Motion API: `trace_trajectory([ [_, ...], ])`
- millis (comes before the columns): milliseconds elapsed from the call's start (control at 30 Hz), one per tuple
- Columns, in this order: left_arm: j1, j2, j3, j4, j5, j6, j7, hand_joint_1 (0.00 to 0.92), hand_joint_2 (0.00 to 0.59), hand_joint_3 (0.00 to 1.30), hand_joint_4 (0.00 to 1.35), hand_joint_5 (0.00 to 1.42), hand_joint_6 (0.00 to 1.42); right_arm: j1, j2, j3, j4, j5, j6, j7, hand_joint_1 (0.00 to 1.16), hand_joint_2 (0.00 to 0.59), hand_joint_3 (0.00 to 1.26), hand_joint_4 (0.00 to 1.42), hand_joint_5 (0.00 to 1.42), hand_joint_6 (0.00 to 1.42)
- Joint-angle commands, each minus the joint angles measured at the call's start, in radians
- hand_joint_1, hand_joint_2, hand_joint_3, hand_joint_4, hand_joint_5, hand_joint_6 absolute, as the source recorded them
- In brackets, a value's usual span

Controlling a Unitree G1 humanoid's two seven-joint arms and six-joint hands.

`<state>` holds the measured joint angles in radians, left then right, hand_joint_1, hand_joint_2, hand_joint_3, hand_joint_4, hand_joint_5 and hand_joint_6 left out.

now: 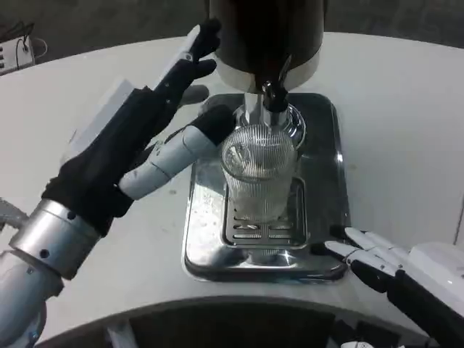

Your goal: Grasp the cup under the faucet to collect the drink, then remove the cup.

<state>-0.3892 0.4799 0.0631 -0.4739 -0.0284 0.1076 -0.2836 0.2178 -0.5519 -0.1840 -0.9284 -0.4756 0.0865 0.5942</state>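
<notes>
The ribbed clear cup [255,177] stands on the metal drip tray [322,217] directly below the dispenser's faucet [272,98], toward the far middle of the white surface [406,123]. The left robot hand [138,141] is released, fingers spread, its thumb tip just beside the cup's rim. The right robot hand [395,272] lies released with fingers apart at the tray's near right corner.

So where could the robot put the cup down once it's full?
Bare white table lies right of the metal drip tray, up to the right hand at the tray's front corner. More bare table sits behind the left hand. It's uncluttered on the tray, where the ribbed glass cup stands under the faucet.
</notes>
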Motion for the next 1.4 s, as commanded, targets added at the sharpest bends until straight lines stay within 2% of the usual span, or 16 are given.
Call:
trace_trajectory([
  [33, -0.025, -0.012, -0.014, -0.075, 0.0, 0.091, -0.006, 0.0, 0.051, 0.0, 0.0, 0.03, 0.13, 0.001, 0.002, 0.009, 0.006, -0.003, 0.005, -0.008, 0.43, 0.483, 0.12, 0.0, 0.01, 0.06],
  [233, -0.08, -0.024, -0.024, -0.085, -0.001, 0.146, -0.011, 0.0, 0.05, 0.0, 0.0, 0.03, 0.12, 0.009, 0.006, 0.005, 0.002, -0.001, 0.006, -0.011, 0.43, 0.482, 0.12, 0.0, 0.01, 0.06],
  [367, -0.115, -0.03, -0.056, -0.07, 0.01, 0.164, -0.022, 0.0, 0.05, 0.0, 0.0, 0.03, 0.12, 0.018, 0.008, 0.002, -0.005, 0.001, 0.008, -0.012, 0.43, 0.481, 0.12, 0.0, 0.01, 0.06],
  [667, -0.158, -0.057, -0.126, -0.021, 0.052, 0.175, -0.022, 0.0, 0.048, 0.0, 0.0, 0.03, 0.12, 0.038, 0.01, -0.015, -0.018, 0.012, 0.007, -0.012, 0.43, 0.481, 0.12, 0.0, 0.01, 0.06],
  [967, -0.194, -0.081, -0.154, 0.017, 0.094, 0.177, -0.02, 0.0, 0.047, 0.0, 0.0, 0.03, 0.12, 0.07, 0.012, -0.044, -0.029, 0.033, -0.005, -0.014, 0.43, 0.481, 0.12, 0.0, 0.01, 0.06],
  [1400, -0.262, -0.05, -0.219, 0.04, 0.177, 0.231, -0.095, 0.0, 0.046, 0.0, 0.0, 0.02, 0.13, 0.105, 0.015, -0.064, -0.04, 0.053, -0.017, -0.022, 0.43, 0.481, 0.12, 0.0, 0.02, 0.06],
])
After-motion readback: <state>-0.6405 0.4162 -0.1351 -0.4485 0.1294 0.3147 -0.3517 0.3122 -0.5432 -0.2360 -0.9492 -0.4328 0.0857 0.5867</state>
